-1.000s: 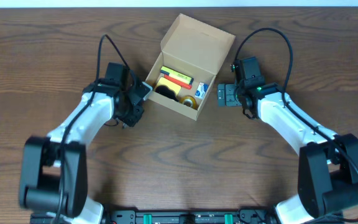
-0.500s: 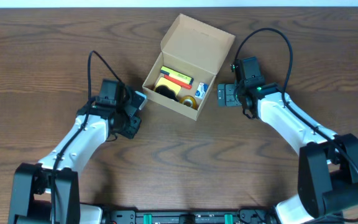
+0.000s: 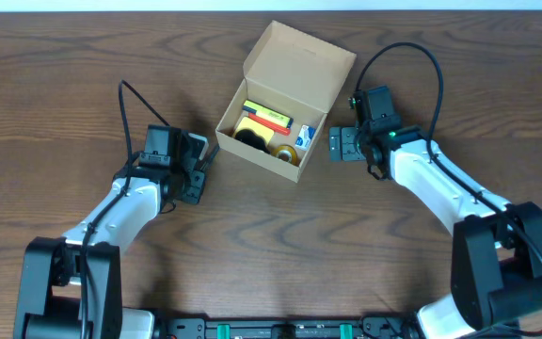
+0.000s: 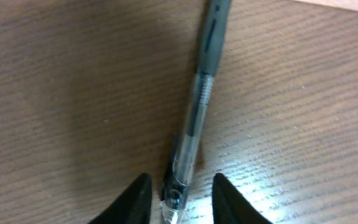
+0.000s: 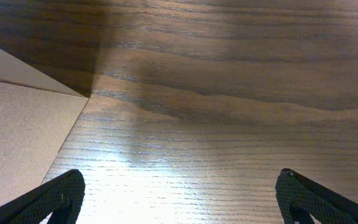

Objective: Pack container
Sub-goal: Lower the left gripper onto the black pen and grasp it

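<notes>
- The container (image 3: 258, 160) sits at the middle of the table (image 3: 83, 75), towards the far edge. Its lid (image 3: 299, 61) is thrown back and it is already part-filled: a yellow block, an orange-and-green stick and a tape roll (image 3: 285, 151) show inside.
- Over to the left gripper (image 4: 180, 202) – it's down low beside the box's left corner, jaws apart. The wrist view shows a clear-barrelled pen (image 4: 194, 124) lying flat on the wood, its clip end right between the two fingertips (image 4: 138, 199).
- Neither finger looks to be pressing on the barrel, so I'd call this the pick-up step, caught just short of the grasp.
- The right gripper (image 3: 339, 144) waits just off the box's right side, jaws spread wide and nothing between them – only bare wood and a slab of cardboard wall at the edge of its view.
- Next move, as I read it: close squarely on that slim barrel, which could roll or skid sideways. Then lift high enough to clear the near wall, and angle the pen so it drops in alongside the items already packed.
</notes>
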Available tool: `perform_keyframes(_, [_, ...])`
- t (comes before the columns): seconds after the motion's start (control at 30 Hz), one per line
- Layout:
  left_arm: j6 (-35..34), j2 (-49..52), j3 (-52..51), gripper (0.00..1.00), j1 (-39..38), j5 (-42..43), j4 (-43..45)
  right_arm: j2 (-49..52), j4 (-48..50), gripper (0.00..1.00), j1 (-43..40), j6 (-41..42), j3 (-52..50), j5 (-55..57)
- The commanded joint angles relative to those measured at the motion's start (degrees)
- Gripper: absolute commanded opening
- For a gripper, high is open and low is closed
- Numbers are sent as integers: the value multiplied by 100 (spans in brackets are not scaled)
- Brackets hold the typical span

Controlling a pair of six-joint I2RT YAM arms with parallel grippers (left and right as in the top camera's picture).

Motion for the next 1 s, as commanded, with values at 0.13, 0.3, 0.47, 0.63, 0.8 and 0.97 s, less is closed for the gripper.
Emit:
perform_keyframes(0.13, [-79,369,-55,36,50,-98,173,48,-11,99,-50,63,-7,-2])
perform_keyframes(0.3, [-98,470,-55,33,52,7,385,48,-11,99,-50,63,-7,-2])
perform_keyframes(0.47, [-98,470,-55,21,52,9,380,48,-13,99,-50,63,-7,-2])
perform_keyframes(0.63, [-101,470,-55,11,50,13,378,48,-11,99,-50,63,-7,-2])
perform_keyframes(0.8, [-225,468,-55,6,50,28,382,48,-11,99,-50,63,-7,-2])
perform_keyframes(0.97, [-289,295,-55,6,48,28,455,48,-11,99,-50,63,-7,-2])
